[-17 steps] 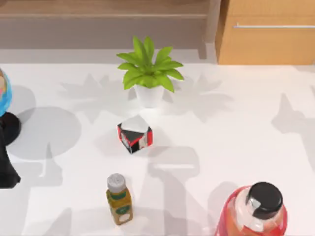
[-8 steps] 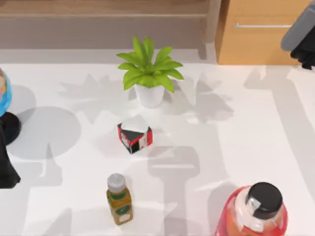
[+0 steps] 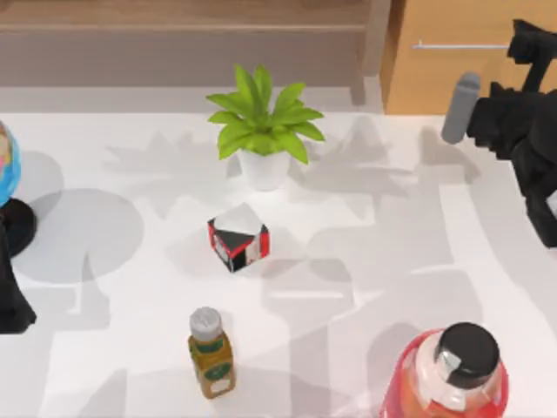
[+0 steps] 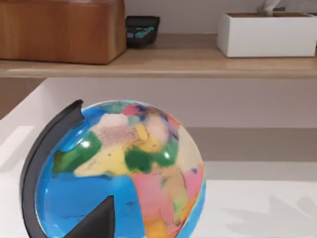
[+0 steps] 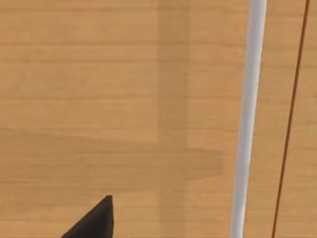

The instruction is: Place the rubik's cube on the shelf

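I cannot tell where the rubik's cube lies, nor how it sits relative to either gripper. The shelf [image 3: 174,13] runs along the table's back left; its right end meets the upright panel beside the drawer unit [image 3: 452,83]. The right gripper [image 3: 526,45] hangs close before the drawer's bar handle [image 5: 247,119]; whether it is open, closed or holding anything cannot be told. Half a second ago that arm was only at the top-right corner. The left arm [image 3: 10,287] stays parked beside the globe [image 4: 119,173].

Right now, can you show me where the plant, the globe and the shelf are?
plant [image 3: 261,122]: top view, on its green leaves.
globe [image 4: 124,168]: left wrist view, on the coloured ball.
shelf [image 3: 183,12]: top view, on the bare wooden board.
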Robot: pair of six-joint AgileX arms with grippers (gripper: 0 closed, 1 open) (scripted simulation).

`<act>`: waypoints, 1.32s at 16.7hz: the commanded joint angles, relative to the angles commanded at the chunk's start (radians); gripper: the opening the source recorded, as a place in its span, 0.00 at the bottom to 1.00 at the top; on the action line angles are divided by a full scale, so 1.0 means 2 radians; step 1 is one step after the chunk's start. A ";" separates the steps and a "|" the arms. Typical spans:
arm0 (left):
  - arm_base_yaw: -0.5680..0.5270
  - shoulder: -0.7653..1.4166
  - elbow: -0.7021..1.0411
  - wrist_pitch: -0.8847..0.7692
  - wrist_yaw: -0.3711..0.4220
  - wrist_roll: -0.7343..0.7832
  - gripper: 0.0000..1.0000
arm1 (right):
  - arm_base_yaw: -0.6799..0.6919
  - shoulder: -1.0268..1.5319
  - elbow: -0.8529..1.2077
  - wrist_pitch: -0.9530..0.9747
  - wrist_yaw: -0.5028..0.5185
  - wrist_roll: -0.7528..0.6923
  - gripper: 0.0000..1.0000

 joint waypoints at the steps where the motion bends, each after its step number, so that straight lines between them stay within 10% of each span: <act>1: 0.000 0.000 0.000 0.000 0.000 0.000 1.00 | 0.001 0.006 0.003 0.003 0.001 -0.004 1.00; 17: 0.000 0.000 0.000 0.000 0.000 0.000 1.00 | -0.006 0.032 0.061 -0.029 -0.005 -0.004 1.00; 22: 0.000 0.000 0.000 0.000 0.000 0.000 1.00 | -0.006 0.032 0.061 -0.029 -0.005 -0.004 0.62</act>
